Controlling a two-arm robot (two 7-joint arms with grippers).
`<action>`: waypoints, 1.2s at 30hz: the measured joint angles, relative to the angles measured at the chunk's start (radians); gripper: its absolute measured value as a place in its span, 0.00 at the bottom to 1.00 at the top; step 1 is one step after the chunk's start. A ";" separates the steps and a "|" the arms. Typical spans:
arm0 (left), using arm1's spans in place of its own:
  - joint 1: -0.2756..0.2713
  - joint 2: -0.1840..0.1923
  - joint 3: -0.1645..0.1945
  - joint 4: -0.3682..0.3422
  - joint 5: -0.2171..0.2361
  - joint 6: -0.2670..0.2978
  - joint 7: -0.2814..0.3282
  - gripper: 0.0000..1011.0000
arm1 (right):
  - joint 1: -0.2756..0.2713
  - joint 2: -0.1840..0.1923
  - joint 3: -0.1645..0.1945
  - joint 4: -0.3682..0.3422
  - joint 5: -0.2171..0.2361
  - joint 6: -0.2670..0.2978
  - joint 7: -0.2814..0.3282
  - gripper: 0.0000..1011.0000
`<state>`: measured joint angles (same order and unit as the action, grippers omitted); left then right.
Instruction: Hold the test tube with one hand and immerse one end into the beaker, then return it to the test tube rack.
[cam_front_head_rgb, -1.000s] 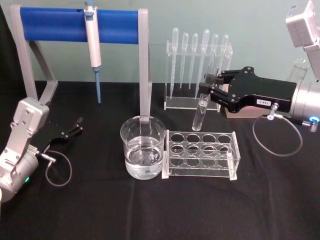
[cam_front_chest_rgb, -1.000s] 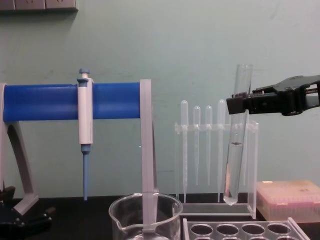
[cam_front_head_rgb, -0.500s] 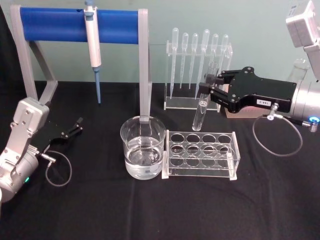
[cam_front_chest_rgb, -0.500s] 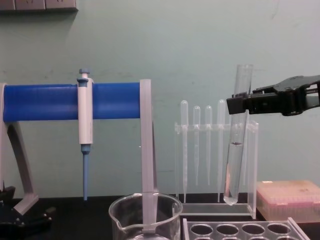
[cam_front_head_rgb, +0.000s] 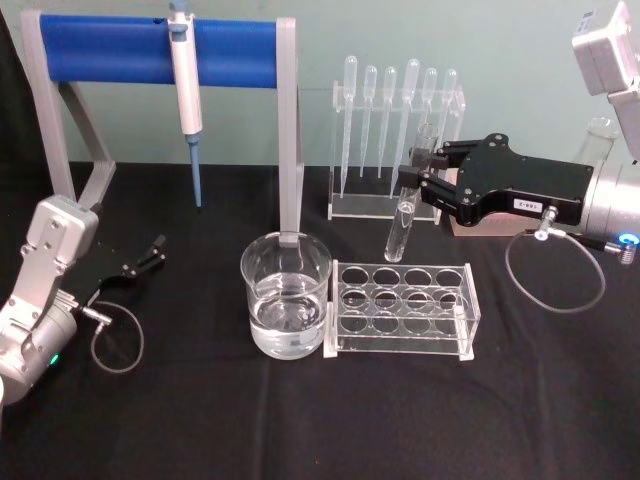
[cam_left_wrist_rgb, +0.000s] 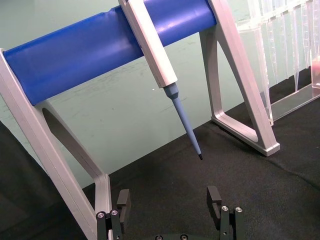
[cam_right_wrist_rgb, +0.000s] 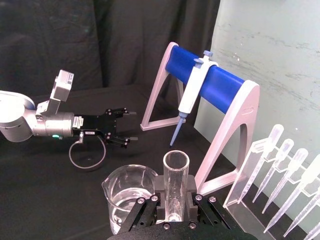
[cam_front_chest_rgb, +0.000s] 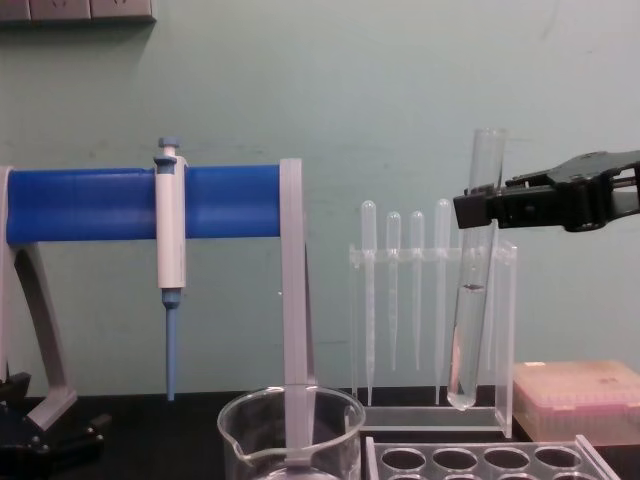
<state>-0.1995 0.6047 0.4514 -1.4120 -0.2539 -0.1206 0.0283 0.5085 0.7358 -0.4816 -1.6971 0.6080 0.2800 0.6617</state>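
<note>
- The right gripper (cam_front_head_rgb: 415, 180) is hanging in the air on the right side of the table, its black jaws clamped tight on the test tube (cam_front_head_rgb: 405, 205) near the upper part of the glass.
- The test tube is leaning slightly, open rim up. Its rounded bottom is floating clear above the back edge of the test tube rack (cam_front_head_rgb: 403, 308) and is not in any hole.
- The beaker (cam_front_head_rgb: 285, 295) is sitting just left of the rack, touching its end, with clear liquid in its lower part. The tube is well off to its right.
- Behind the tube, thin pipettes (cam_front_head_rgb: 390, 100) are hanging in their clear stand.
- The left gripper (cam_front_head_rgb: 150, 252) is lying low at the left side of the table near the foot of the blue-barred stand (cam_front_head_rgb: 120, 45), its fingers spread apart and holding nothing.
- A white-and-blue pipettor (cam_front_head_rgb: 185, 85) is hanging from that blue bar.
</note>
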 joint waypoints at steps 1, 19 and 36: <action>0.000 0.000 0.000 0.000 0.000 0.000 0.000 0.99 | 0.000 0.000 0.000 0.000 0.000 0.000 0.000 0.23; 0.000 0.000 0.000 0.000 0.000 0.000 0.000 0.99 | 0.000 0.000 0.000 0.000 0.000 0.000 0.000 0.23; 0.000 0.000 0.000 0.000 0.000 0.000 0.000 0.99 | 0.000 0.000 0.000 0.000 0.000 0.000 0.000 0.23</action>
<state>-0.1995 0.6047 0.4514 -1.4120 -0.2539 -0.1205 0.0283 0.5085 0.7357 -0.4816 -1.6971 0.6080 0.2798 0.6620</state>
